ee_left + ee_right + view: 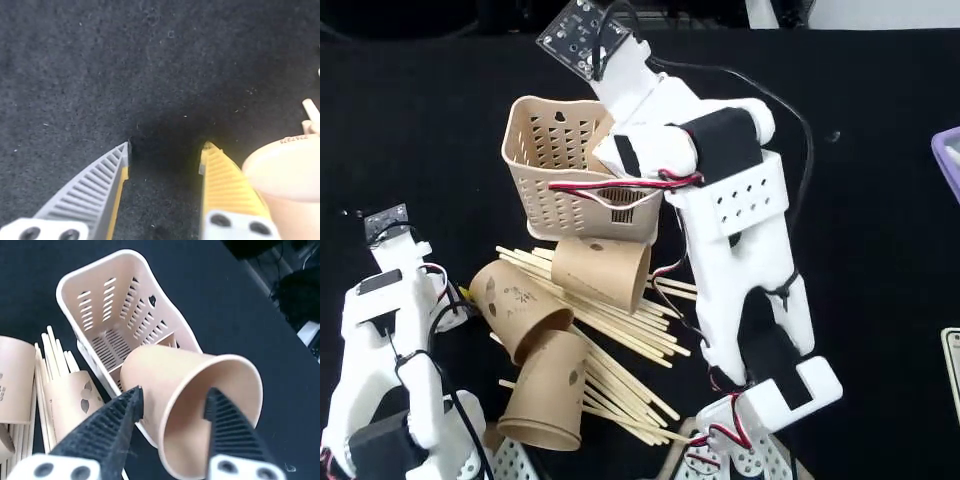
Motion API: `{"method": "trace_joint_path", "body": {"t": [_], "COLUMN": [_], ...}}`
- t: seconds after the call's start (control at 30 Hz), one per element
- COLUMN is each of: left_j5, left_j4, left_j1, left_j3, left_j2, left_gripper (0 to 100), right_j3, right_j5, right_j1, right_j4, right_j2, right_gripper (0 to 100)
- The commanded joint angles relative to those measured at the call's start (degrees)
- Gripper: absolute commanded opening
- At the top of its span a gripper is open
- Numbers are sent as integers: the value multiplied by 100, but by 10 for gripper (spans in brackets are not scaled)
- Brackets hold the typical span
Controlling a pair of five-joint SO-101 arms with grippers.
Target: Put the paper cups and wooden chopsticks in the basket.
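Four paper cups [165, 371], one basket [100, 276]

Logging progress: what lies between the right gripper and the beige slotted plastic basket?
A brown paper cup, on its side at the basket rim; right wrist view.

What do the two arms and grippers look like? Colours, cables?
Left arm and right arm: white shells, black motors, red-black-white cables. Left gripper: one grey ribbed finger, one yellow. Right gripper: both fingers black, ribbed.
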Motion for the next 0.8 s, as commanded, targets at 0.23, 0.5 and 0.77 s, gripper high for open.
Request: {"method": "trace_joint_path", "body": {"t": [0.23,0.5,0.77], "left_j5": [70,70,70], "left_j4": [-62,-70,-70], "left_j1": [180,180,180], "left_j3": [66,66,66], "left_j2": [-18,-18,-18], "left_gripper": [234,234,234], "right_j3": [-637,4,-136], "right_j5": [800,1319,1037], "right_j1": [114,79,-44], "right_j4": [404,396,396], "right_j2": [-40,-31,-84], "right_gripper": [10,11,39]}}
